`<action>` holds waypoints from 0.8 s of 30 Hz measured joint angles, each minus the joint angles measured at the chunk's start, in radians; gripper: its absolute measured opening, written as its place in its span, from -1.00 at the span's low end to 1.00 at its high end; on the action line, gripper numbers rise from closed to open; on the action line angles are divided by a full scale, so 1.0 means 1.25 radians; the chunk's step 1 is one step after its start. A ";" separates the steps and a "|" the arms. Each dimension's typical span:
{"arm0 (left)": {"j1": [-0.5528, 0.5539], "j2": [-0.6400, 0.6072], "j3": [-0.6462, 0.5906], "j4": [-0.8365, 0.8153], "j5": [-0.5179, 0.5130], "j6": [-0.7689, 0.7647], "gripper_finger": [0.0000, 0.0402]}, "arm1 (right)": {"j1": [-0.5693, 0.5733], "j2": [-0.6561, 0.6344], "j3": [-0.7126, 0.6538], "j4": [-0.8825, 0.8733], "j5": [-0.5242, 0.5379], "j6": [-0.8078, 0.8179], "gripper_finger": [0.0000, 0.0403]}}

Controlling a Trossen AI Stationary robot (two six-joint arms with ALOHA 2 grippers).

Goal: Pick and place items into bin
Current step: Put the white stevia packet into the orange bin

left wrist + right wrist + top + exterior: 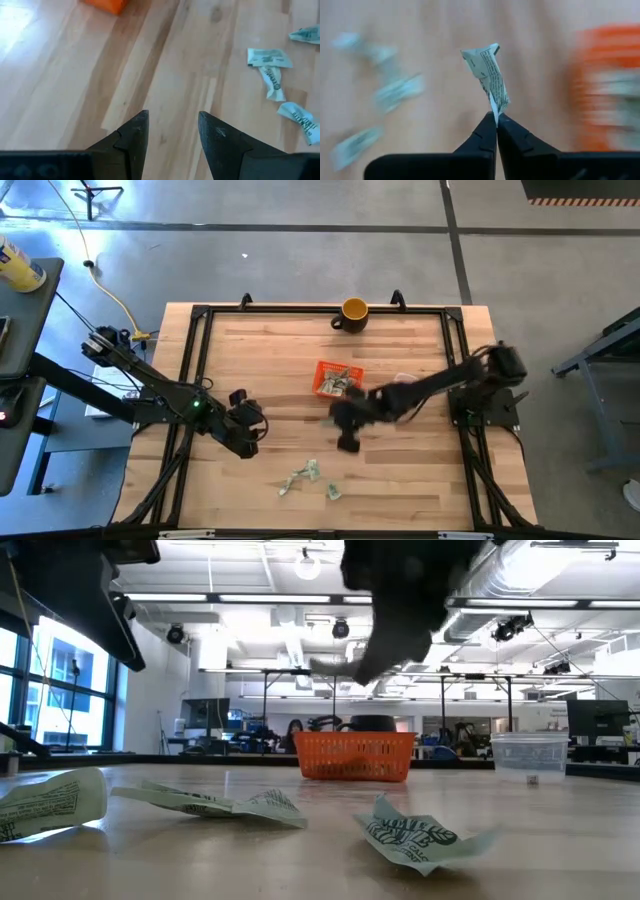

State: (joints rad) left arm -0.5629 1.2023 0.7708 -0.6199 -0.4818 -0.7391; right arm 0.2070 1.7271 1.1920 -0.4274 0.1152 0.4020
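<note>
The orange basket (pixel 337 378) sits mid-table with several wrappers inside; the low view shows its perforated wall (pixel 355 756). Loose green-and-white wrappers lie flat near the table's near edge (pixel 300 474) (pixel 333 492) (pixel 410 833) (pixel 210 802). My right gripper (pixel 348 438) hangs just on the near side of the basket, above the table, shut on one wrapper (pixel 487 75). My left gripper (pixel 245 426) waits open over bare wood left of the basket; its wrist view (pixel 172 131) shows wrappers (pixel 270 58) off to one side. My right gripper pinches one wrapper between its two fingertips by one narrow end (pixel 493 106). The rest of the crumpled piece sticks out beyond the fingertips. It is lifted clear of the table.
A yellow-orange mug (pixel 354 312) stands by the far edge. A clear plastic container (pixel 530 756) stands right of the basket. A black frame (pixel 195 340) runs round the table's edges. Bare wood lies between the basket and the loose wrappers.
</note>
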 joint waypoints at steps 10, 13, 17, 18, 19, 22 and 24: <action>0.011 0.178 0.001 0.307 0.086 0.211 0.02 | -0.231 0.001 -0.003 -0.094 0.002 -0.121 -0.86; 0.034 0.232 0.001 0.373 0.152 0.214 0.02 | -0.263 0.017 -0.003 -0.103 -0.024 -0.130 -0.60; 0.069 0.258 0.001 0.451 0.212 0.215 0.02 | -0.269 0.013 -0.002 -0.132 -0.009 -0.132 -0.13; 0.076 0.258 0.001 0.468 0.228 0.215 0.02 | -0.263 0.003 -0.002 -0.136 -0.019 -0.157 -0.02; 0.082 0.258 0.001 0.484 0.244 0.221 0.02 | -0.250 -0.007 -0.002 -0.139 -0.029 -0.191 0.08; 0.090 0.258 0.001 0.508 0.292 0.280 0.02 | -0.183 -0.052 -0.001 -0.149 -0.014 -0.258 0.30; 0.088 0.258 0.003 0.534 0.322 0.337 0.02 | -0.129 -0.076 -0.002 -0.164 0.034 -0.284 0.37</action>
State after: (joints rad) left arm -0.4523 1.5250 0.7742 0.0470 -0.0788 -0.3183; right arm 0.0461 1.6324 1.1896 -0.6330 0.1571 0.0466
